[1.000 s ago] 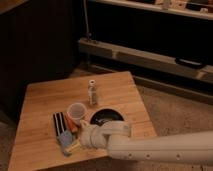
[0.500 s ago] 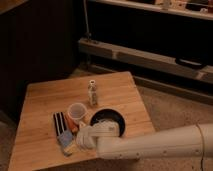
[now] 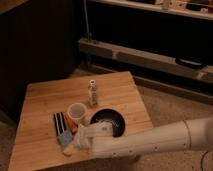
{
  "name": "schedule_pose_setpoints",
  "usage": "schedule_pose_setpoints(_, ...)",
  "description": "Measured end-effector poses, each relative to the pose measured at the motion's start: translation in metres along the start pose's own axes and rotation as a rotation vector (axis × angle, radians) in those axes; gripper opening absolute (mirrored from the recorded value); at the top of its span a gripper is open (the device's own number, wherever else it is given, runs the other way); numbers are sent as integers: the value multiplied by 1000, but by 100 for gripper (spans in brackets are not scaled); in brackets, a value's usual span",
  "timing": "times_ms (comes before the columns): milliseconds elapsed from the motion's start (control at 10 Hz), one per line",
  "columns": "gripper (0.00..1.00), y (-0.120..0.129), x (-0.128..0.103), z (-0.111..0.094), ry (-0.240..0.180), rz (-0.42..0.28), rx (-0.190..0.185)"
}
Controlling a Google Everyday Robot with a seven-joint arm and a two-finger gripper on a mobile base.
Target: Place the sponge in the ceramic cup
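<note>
The sponge (image 3: 64,140), a small light-blue pad, lies near the front edge of the wooden table (image 3: 40,100), just below a striped flat rectangle. Behind it and a little to the right stands the ceramic cup (image 3: 77,112), small, cream and upright. My gripper (image 3: 79,142) comes in from the right at the end of the white arm (image 3: 150,142). It sits above the table near the sponge, in front of the cup. Its tip covers the sponge's right side.
A wide black bowl (image 3: 108,122) sits right of the cup, partly under my arm. A slim clear shaker bottle (image 3: 92,93) stands behind the cup. The striped rectangle with an orange edge (image 3: 60,123) lies left of the cup. Dark shelving runs along the back.
My arm has reached further left across the black bowl, bringing the gripper lower and nearer to the sponge. The cup, bottle and bowl have not moved.
</note>
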Motion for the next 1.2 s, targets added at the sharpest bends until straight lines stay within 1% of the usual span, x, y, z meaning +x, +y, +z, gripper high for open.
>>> schedule_pose_setpoints(500, 80, 16, 5, 23, 45, 15, -80)
schedule_pose_setpoints(700, 80, 19, 5, 30, 61, 23, -96)
schedule_pose_setpoints(900, 80, 25, 2, 38, 81, 32, -122)
schedule_pose_setpoints(1200, 80, 28, 5, 46, 109, 53, -147)
